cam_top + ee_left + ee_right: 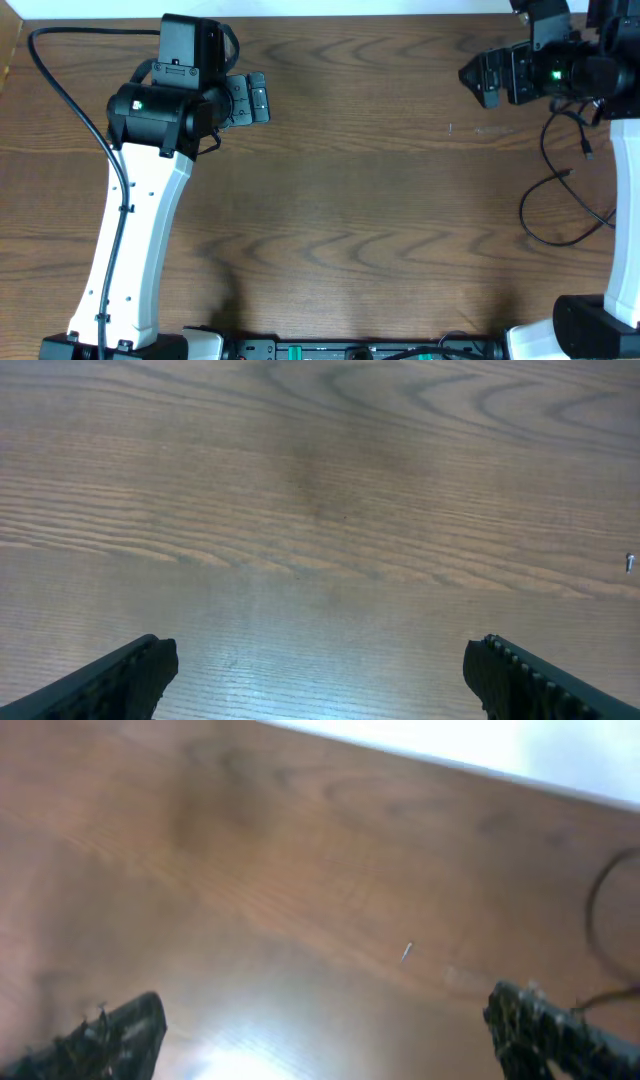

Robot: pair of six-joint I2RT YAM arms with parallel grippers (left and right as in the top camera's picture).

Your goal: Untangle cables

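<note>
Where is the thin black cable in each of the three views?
Overhead: the black cable loops near the right edge.
Left wrist: not in it.
Right wrist: a blurred dark arc at the right edge.
Shared landmark: the pale speck on the table.

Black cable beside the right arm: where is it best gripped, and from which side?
Probably the open outer curve of the black cable, taken from straight above with the jaws across the cord. That stretch lies flat on bare table, apart from the right arm, while its upper run reaches in close under the arm's head.
</note>
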